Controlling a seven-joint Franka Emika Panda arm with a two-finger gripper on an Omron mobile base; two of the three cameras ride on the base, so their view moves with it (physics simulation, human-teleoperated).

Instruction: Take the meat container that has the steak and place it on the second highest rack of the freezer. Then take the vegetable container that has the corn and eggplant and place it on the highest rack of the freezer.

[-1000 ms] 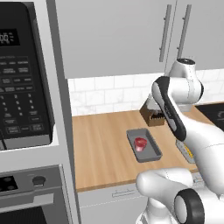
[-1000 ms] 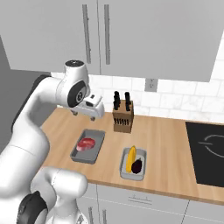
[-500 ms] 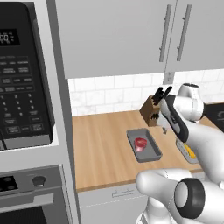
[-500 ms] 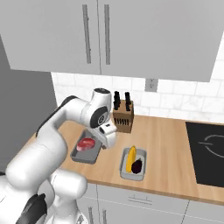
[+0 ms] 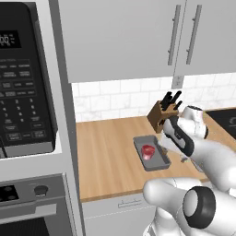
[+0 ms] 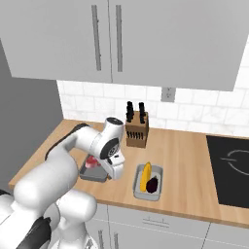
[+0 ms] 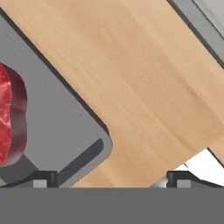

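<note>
The meat container (image 5: 153, 156) is a dark grey tray on the wooden counter, with the red steak (image 5: 148, 151) inside. In the right base view my arm covers part of the meat container (image 6: 91, 173) and the steak (image 6: 92, 162). My gripper (image 6: 115, 176) hangs low over the tray's right end. In the hand view the gripper (image 7: 110, 179) is open and straddles the tray's corner (image 7: 99, 146), with the steak (image 7: 11, 118) at the left. The vegetable container (image 6: 148, 184) holds the yellow corn (image 6: 145, 176) and a dark eggplant (image 6: 153, 184). The freezer is out of view.
A knife block (image 6: 136, 132) stands at the back wall behind both trays. A black cooktop (image 6: 233, 165) lies to the right. A microwave (image 5: 23, 78) over an oven (image 5: 32, 203) stands at the counter's left end. Wall cabinets (image 6: 121, 39) hang overhead.
My arm has swung down from above the counter to the meat container's right end. The gripper stays open, and neither tray has moved.
</note>
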